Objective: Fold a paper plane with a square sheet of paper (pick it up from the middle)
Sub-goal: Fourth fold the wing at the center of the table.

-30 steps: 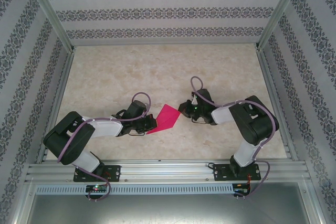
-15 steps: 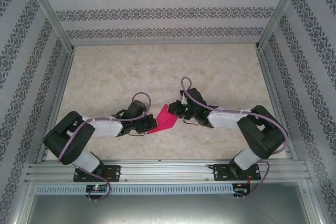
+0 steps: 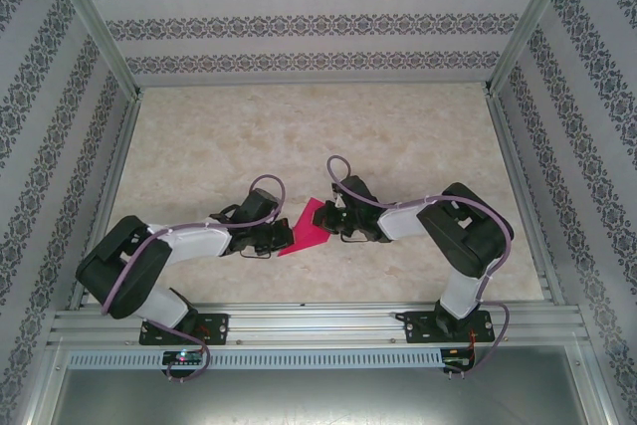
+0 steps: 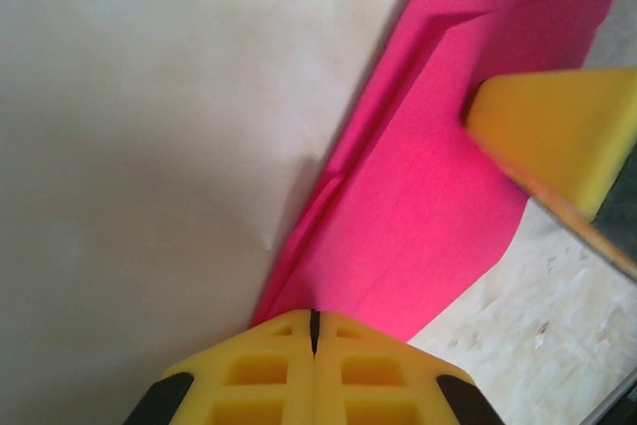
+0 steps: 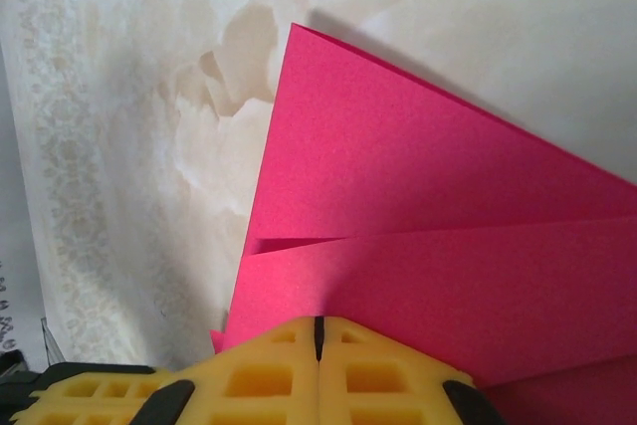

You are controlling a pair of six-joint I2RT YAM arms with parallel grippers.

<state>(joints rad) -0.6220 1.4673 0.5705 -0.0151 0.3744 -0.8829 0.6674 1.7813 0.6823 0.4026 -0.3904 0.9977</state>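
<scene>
Where the two arms meet over the table [image 3: 398, 126], the square sheet of paper [image 3: 311, 229] lies between their grippers, just nearer the arm bases than the table's middle. The sheet (bright magenta-pink, plain) is no longer flat: one flap is folded over the rest, so that two layers overlap along a slanted edge.

Top external view: the left gripper [image 3: 288, 237] meets the sheet at its left end, and the right gripper [image 3: 327, 220] meets it from the opposite side, at its right edge. Both wrists point inward at the sheet, their purple cables looping above them.

Left wrist view: the left gripper [image 4: 314, 340] has its yellow pads pressed together along a thin seam, resting on the narrow end of the sheet [image 4: 418, 216], which fans out away from the fingertips. One yellow finger of the right gripper [image 4: 552, 131] sits at the far edge of the upper flap. The sheet's long left edge casts a soft shadow on the table [image 4: 149, 146].

Right wrist view: the right gripper [image 5: 318, 337] also has its pads closed tight, pressing down on the folded-over flap. Beyond the flap, the lower layer of the sheet [image 5: 398, 176] rises to a sharp corner.
</scene>
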